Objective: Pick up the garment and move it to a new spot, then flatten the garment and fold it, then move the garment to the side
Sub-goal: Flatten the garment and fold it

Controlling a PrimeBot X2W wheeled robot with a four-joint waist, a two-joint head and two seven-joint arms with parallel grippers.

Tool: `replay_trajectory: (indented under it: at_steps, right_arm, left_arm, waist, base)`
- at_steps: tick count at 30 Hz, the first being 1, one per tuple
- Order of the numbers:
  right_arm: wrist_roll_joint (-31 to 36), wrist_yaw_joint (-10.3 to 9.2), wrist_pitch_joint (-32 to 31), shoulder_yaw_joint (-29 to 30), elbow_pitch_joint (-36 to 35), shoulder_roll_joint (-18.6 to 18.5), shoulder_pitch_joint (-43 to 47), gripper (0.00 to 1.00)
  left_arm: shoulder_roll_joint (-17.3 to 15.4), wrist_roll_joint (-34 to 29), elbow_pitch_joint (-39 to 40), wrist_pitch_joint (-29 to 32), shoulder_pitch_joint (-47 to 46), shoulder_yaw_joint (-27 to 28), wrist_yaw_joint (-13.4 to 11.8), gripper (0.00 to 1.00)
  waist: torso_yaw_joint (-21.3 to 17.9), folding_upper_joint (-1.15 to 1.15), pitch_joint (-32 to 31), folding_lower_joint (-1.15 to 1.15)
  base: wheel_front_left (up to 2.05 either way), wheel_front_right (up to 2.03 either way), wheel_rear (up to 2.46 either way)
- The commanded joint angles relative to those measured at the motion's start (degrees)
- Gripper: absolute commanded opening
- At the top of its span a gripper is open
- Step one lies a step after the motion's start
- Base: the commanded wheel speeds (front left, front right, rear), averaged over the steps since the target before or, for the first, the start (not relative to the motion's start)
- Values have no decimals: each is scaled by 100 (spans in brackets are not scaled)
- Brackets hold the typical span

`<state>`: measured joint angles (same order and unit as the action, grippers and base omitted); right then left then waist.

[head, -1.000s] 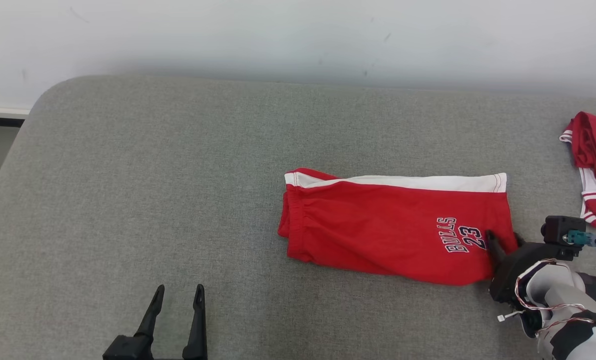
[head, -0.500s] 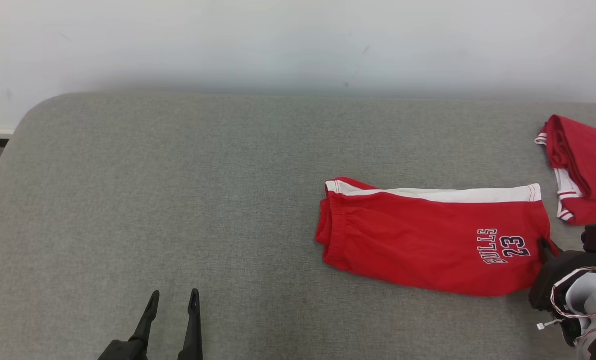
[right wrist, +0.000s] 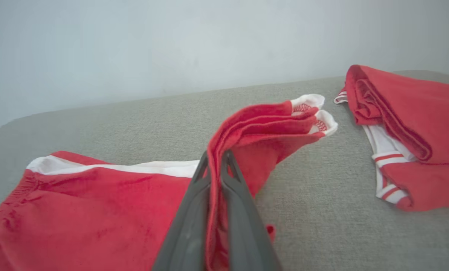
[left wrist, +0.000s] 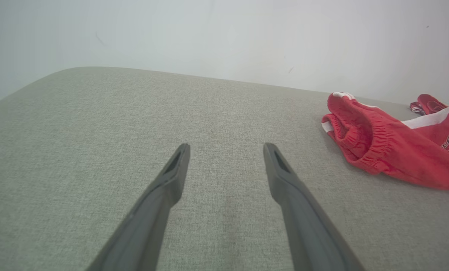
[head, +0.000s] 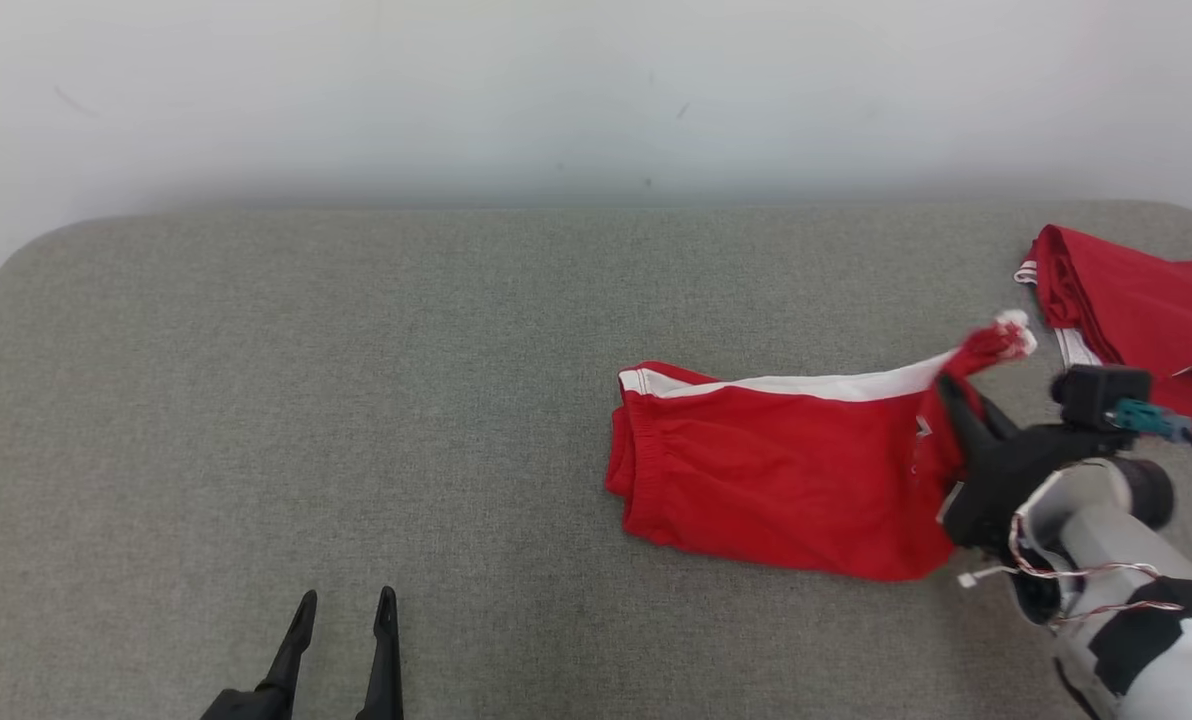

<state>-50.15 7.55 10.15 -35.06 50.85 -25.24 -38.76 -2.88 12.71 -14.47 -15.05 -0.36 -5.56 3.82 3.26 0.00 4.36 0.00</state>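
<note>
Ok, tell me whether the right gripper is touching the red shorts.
Touching. The right wrist view shows the fingers of the right gripper clamped on a bunched fold of the red shorts.

second red garment [head: 1146, 300]: cut by right edge | shorts [head: 756, 470] print: mostly hidden | lifted hem [head: 1001, 338]: blurred

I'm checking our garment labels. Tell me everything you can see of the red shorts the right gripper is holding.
The red shorts look like soft knit fabric with a white side stripe, a gathered elastic waistband at the head view's left end and dark lettering. They lie folded on the grey cushion. The right gripper is shut on the hem end, bunched and raised, white-trimmed corners poking out.
</note>
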Motion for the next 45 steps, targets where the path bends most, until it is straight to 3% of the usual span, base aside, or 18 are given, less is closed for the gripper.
replay_trajectory:
  at_steps: [1, 7, 12, 22, 32, 33, 34, 35, 45]
  right_arm:
    - [-52, -17, -15, -38, -89, 70, -42, 0]
    - [-164, -17, -222, -387, -909, 291, 50, 0]
    - [-170, -17, -349, -556, -1113, 600, 4, 0]
    - [-45, -17, -436, -784, -570, 1254, -119, 0]
    - [-38, -17, -190, -993, 148, 1684, -211, 0]
    - [-49, -17, -139, -1006, 181, 1698, -220, 33]
    - [-66, -17, -77, -1032, 200, 1712, -222, 77]
    - [-100, -17, -47, -1056, 210, 1726, -212, 100]
    - [-149, -17, 445, -1067, -122, 1338, -158, 100]
  left_arm:
    - [0, -14, -8, -16, -30, -6, 3, 100]
    - [0, 23, -14, -16, -93, -90, -5, 100]
    - [0, 62, -21, -16, -139, -146, -11, 100]
    - [0, 132, -73, -16, -322, -371, -7, 100]
    - [0, 183, -117, -16, -412, -495, -27, 100]
    - [0, 181, -125, -16, -409, -495, -30, 100]
    - [0, 177, -128, -16, -397, -489, -34, 100]
    - [1, 167, -130, -16, -378, -482, -32, 100]
    - [1, 62, -169, -16, -165, -382, 1, 100]
  waist:
    - [3, 0, -5, 0]
    - [109, 0, -3, 0]
    - [245, 0, 53, 0]
    - [567, 0, 182, 0]
    - [603, 0, 225, 0]
    - [591, 0, 212, 0]
    - [575, 0, 198, 0]
    - [558, 0, 181, 0]
    - [420, 0, -47, 0]
  base:
    - [0, 0, 0]
    - [0, 0, 0]
    - [0, 0, 0]
    - [0, 0, 0]
    - [0, 0, 0]
    - [0, 0, 0]
    - [0, 0, 0]
    - [0, 0, 0]
    - [0, 0, 0]
